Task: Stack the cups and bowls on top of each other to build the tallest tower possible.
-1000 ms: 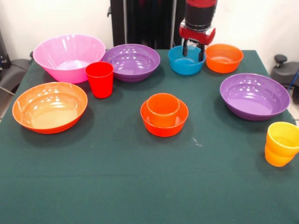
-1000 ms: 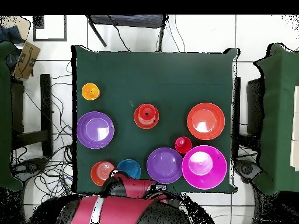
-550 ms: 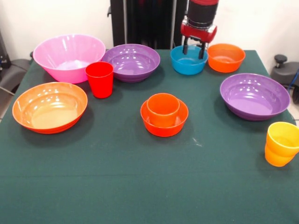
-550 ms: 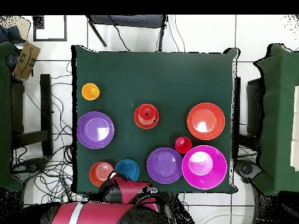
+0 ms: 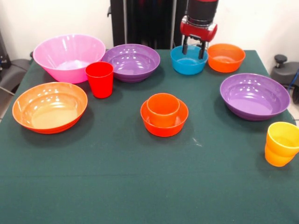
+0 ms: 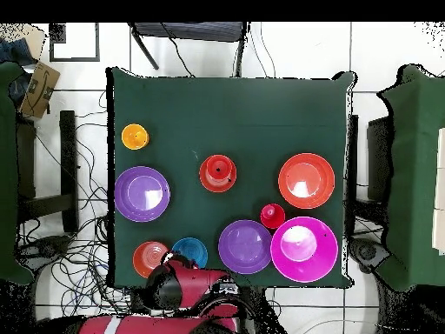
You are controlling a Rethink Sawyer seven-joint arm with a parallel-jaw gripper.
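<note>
Ten plastic pieces sit spread over the green worktop (image 5: 117,186), none piled beyond a single cup-in-bowl pair. Front view, left to right: large orange bowl (image 5: 49,107) at the left edge, large pink bowl (image 5: 69,57) behind it, red cup (image 5: 99,79) upright just beside the pink bowl, purple bowl (image 5: 131,62) touching or nearly touching the pink one (hard to tell). Centre: orange cup (image 5: 163,109) standing upright inside the small orange bowl (image 5: 164,122), the only start of a tower. Far side: blue bowl (image 5: 188,59) with a second small orange bowl (image 5: 225,57) just beside it on the right. Second wide purple bowl (image 5: 254,95) right of centre, well apart from the pair. Yellow-orange cup (image 5: 281,143) upright near the right edge, alone.

Tool (image 5: 195,48) comes down from the red and black arm (image 5: 201,16) over the blue bowl; its two dark fingers (image 5: 185,48) reach down at the bowl's back rim with a fully open gap between them, and they do not pinch the rim. Overhead view shows the arm covering that bowl's edge (image 6: 189,251).
</note>
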